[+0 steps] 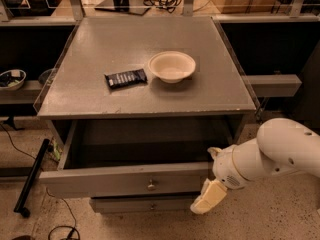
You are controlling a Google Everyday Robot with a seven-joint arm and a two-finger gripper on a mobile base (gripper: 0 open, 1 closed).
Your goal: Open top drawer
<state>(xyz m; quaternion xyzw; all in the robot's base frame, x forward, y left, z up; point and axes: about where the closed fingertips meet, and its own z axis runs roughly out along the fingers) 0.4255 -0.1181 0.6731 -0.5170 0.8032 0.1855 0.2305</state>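
The top drawer (125,181) is pulled out from under the grey tabletop. Its grey box interior (145,144) shows and looks empty. A small round brass knob (150,185) sits at the centre of its front. My gripper (211,176) is at the right end of the drawer front, at the tip of my white arm (275,154), which reaches in from the right. A narrower drawer front (145,204) with a similar knob shows just below, closed.
A cream bowl (171,65) and a dark snack bar (125,78) lie on the grey tabletop (100,44). A black pole (31,176) and cables lie on the speckled floor at the left. Dark shelves flank the cabinet, with a bowl (11,79) on the left shelf.
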